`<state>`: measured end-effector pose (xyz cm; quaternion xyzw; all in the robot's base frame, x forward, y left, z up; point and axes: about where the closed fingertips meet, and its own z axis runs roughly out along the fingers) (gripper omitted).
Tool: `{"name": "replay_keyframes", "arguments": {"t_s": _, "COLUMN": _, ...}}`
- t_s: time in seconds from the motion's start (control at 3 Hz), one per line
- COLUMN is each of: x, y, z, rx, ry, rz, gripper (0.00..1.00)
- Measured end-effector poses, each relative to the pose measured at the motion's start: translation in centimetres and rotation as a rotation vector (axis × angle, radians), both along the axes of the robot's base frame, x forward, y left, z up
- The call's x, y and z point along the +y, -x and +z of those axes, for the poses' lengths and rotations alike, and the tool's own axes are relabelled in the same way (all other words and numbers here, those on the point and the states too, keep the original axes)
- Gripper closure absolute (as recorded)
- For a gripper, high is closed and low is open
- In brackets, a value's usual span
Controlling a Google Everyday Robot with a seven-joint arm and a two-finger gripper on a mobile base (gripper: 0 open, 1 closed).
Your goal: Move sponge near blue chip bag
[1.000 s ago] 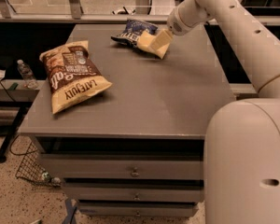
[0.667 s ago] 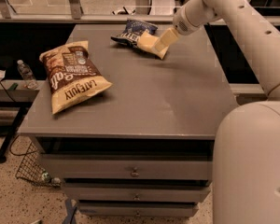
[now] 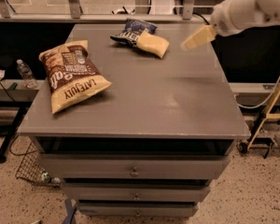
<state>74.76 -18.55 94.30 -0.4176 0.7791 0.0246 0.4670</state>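
The pale yellow sponge point(image 3: 152, 44) lies on the grey table point(image 3: 144, 97) at the back, touching and partly overlapping the near right side of the small dark blue chip bag point(image 3: 130, 31). My cream-coloured gripper point(image 3: 197, 37) hangs above the table's right back part, clear to the right of the sponge, with nothing in it.
A larger tan and brown chip bag point(image 3: 72, 73) with yellow lettering lies on the left of the table. Drawers sit below the table front. A water bottle point(image 3: 25, 73) stands on a low shelf at left, and a wire basket point(image 3: 30, 167) is on the floor.
The gripper was at the sponge by the blue bag; it has let go and pulled away up and to the right. The sponge stays beside the bag.
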Motion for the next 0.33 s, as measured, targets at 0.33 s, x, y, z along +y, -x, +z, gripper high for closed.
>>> {"name": "replay_keyframes", "arguments": {"t_s": 0.33, "x": -3.83, "y": 1.96, "z": -1.74, "rx": 0.023, "ry": 0.003, "rz": -0.053, "gripper": 0.0}}
